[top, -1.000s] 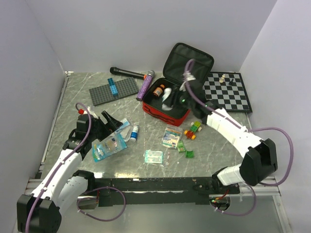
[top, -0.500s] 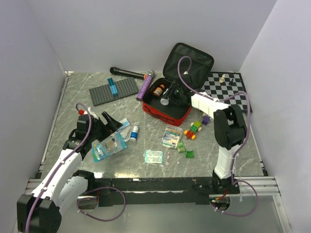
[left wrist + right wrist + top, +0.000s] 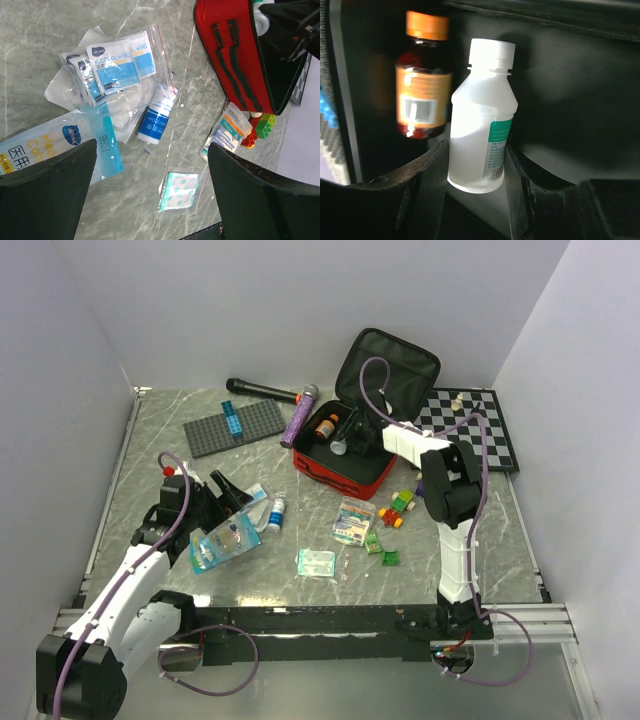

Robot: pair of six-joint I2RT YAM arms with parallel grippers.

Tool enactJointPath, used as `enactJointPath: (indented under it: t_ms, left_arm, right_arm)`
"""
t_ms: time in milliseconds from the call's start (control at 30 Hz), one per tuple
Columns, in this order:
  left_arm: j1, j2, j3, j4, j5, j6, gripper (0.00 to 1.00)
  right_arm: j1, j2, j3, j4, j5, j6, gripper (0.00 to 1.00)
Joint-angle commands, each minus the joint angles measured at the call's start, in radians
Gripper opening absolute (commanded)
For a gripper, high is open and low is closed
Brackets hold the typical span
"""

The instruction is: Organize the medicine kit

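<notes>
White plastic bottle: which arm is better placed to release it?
Right: the right gripper grips the white plastic bottle inside the red fabric medicine kit; the left gripper hovers open over packets.

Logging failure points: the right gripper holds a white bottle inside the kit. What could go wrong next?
1. The white bottle is close beside the amber bottle; releasing it may knock that one.
2. The right gripper holds only the bottle's base end, so it could pivot or slip inside the medicine kit.

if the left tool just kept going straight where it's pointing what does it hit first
The open left tool would probably meet the small blue-labelled bottle beside the wipes bag first, though depth is unclear.
</notes>
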Motion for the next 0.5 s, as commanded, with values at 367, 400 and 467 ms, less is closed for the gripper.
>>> enactJointPath:
  t_ms: [367, 400, 467]
  left_arm:
    - [0.000, -0.011, 0.020, -0.001, -0.024, 0.015, 0.96]
    - [0.001, -0.011, 0.022, -0.002, -0.024, 0.014, 0.96]
    - [0.001, -0.013, 0.022, -0.004, -0.024, 0.015, 0.97]
  right_arm:
    - [-0.009, 0.104, 0.179, -0.031, -0.056, 0.064, 0.61]
    - [-0.009, 0.105, 0.184, -0.034, -0.061, 0.064, 0.68]
    - [-0.009, 0.104, 0.181, -0.039, -0.062, 0.069, 0.76]
